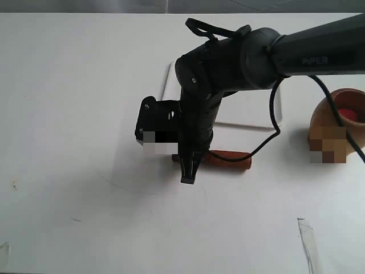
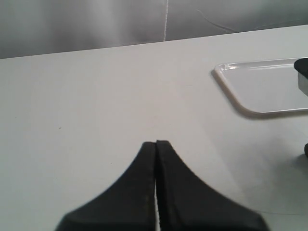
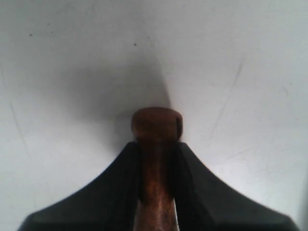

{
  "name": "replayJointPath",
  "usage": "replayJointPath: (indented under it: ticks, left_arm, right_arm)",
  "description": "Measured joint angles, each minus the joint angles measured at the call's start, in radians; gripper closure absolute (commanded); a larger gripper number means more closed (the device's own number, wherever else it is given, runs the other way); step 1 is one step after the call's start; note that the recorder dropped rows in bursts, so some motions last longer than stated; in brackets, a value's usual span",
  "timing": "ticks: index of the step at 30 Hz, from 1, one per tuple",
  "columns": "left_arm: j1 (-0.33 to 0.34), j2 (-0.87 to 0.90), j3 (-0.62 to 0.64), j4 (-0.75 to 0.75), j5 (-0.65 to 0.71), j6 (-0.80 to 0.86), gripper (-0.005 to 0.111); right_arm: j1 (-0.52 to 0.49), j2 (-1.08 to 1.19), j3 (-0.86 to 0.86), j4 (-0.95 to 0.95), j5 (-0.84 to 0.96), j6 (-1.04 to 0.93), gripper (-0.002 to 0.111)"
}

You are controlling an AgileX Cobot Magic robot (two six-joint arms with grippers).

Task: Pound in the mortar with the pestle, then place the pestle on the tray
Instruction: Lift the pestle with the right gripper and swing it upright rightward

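Right arm (image 1: pixel 296 54) reached in from the table's right edge toward its middle, with the right gripper (image 1: pixel 190 174) pointing down. Right wrist view: the jaws were closed onto the thin neck of the pestle (image 3: pixel 156 120), both fingers (image 3: pixel 122 178) pressed against the wood and the small knob protruding just past their tips. Exterior view: the pestle (image 1: pixel 231 158) extended level from the gripper toward the right edge, just outside the near rim of the white tray (image 1: pixel 245 111). Whether it touched the table (image 1: pixel 68 85) could not be told. The tray lay toward the far edge. The mortar (image 1: pixel 322 117) stood by the right edge, well apart from the pestle, with red visible inside. Left wrist view: the left gripper (image 2: pixel 156 144) was fully closed and held nothing, above bare table, with a corner of the tray (image 2: pixel 240 108) nearby.
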Motion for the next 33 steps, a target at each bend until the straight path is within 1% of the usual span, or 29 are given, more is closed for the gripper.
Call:
replayJointPath:
  ticks: [3,5,8,10,15,18,19,20,21,22,25,27,28,30,33]
  left_arm:
    - [0.0,0.0,0.0,0.0,0.0,0.0,0.107]
    - [0.0,0.0,0.0,0.0,0.0,0.0,0.107]
    - [0.0,0.0,0.0,0.0,0.0,0.0,0.107]
    - [0.0,0.0,0.0,0.0,0.0,0.0,0.107]
    - [0.0,0.0,0.0,0.0,0.0,0.0,0.107]
    - [0.0,0.0,0.0,0.0,0.0,0.0,0.107]
    - [0.0,0.0,0.0,0.0,0.0,0.0,0.107]
    - [0.0,0.0,0.0,0.0,0.0,0.0,0.107]
    - [0.0,0.0,0.0,0.0,0.0,0.0,0.107]
    - [0.0,0.0,0.0,0.0,0.0,0.0,0.107]
    - [0.0,0.0,0.0,0.0,0.0,0.0,0.107]
    - [0.0,0.0,0.0,0.0,0.0,0.0,0.107]
    - [0.0,0.0,0.0,0.0,0.0,0.0,0.107]
    - [0.0,0.0,0.0,0.0,0.0,0.0,0.107]
    - [0.0,0.0,0.0,0.0,0.0,0.0,0.107]
  right_arm:
    - [0.0,-0.011,0.002,-0.04,-0.016,0.038,0.108]
    - [0.0,-0.058,0.003,-0.078,-0.035,0.077,0.108]
    - [0.0,-0.189,0.003,-0.182,-0.098,0.228,0.108]
    - [0.0,-0.301,0.028,-0.319,-0.172,0.417,0.108]
    - [0.0,-0.532,0.187,-0.61,-0.3,0.792,0.108]
    - [0.0,-0.679,0.318,-0.88,-0.353,1.105,0.108]
    - [0.0,-0.743,0.361,-0.987,-0.358,1.264,0.108]
    - [0.0,-0.785,0.402,-1.097,-0.358,1.371,0.108]
    - [0.0,-0.826,0.436,-1.184,-0.356,1.507,0.108]
    - [0.0,-0.885,0.484,-1.313,-0.345,1.642,0.108]
    - [0.0,-1.007,0.595,-1.573,-0.294,2.014,0.108]
    - [0.0,-1.08,0.665,-1.689,-0.239,2.207,0.108]
    - [0.0,-1.113,0.701,-1.723,-0.201,2.291,0.108]
    - [0.0,-1.162,0.77,-1.757,-0.11,2.385,0.108]
    - [0.0,-1.215,0.861,-1.771,0.027,2.468,0.108]
